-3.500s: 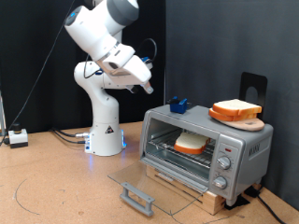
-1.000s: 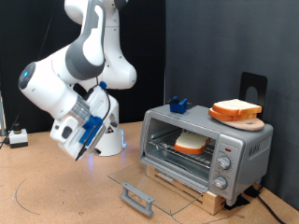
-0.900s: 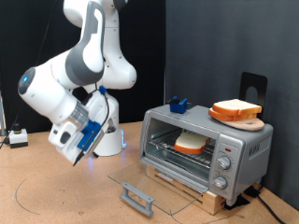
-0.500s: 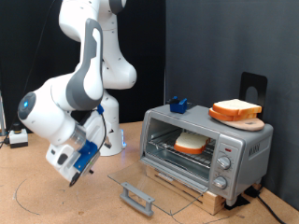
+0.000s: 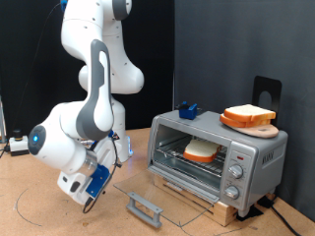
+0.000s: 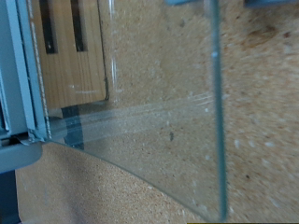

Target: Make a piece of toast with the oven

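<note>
The silver toaster oven (image 5: 219, 157) stands at the exterior view's right with its glass door (image 5: 162, 190) folded down flat and the grey bar handle (image 5: 146, 208) at the front. The piece of toast (image 5: 202, 151) lies on the wire rack inside. My gripper (image 5: 94, 197) hangs low over the cork table, to the left of the open door and close to its handle, holding nothing. In the wrist view the glass door (image 6: 159, 103) fills the frame, and parts of its handle just show at the top edge.
Two stacked slices lie on a round wooden board (image 5: 250, 126) on top of the oven. A small blue object (image 5: 188, 109) sits at the oven's back left. The oven rests on a wooden base (image 6: 75, 56). Cables and a small box (image 5: 18, 145) lie at the far left.
The arm has swung down from high up to low over the table, left of the open door. The toast, oven and door have not moved.
</note>
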`<state>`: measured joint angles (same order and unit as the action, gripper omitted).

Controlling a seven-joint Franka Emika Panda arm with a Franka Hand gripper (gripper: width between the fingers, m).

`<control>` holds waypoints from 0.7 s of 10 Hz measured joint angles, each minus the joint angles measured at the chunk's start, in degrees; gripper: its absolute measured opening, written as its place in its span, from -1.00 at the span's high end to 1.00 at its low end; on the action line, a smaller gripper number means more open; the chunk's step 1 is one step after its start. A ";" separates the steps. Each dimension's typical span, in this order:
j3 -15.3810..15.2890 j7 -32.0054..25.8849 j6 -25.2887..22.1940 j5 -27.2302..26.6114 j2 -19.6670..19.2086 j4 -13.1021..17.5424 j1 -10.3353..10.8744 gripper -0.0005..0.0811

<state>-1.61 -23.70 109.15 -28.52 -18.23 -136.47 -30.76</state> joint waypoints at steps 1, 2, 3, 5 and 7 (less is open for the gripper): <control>-0.87 -1.11 0.20 -0.15 -0.11 -1.10 0.09 -1.00; -1.80 -2.16 0.23 -0.24 -0.02 -2.22 0.24 -1.00; -2.84 -3.04 0.23 -0.54 0.23 -3.48 0.36 -1.00; -4.65 -4.25 0.27 -2.24 1.11 -5.76 0.57 -1.00; -4.92 -4.50 0.86 -3.60 2.36 -6.82 0.36 -1.00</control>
<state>-6.53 -28.20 110.01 -32.12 -15.87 -143.29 -30.39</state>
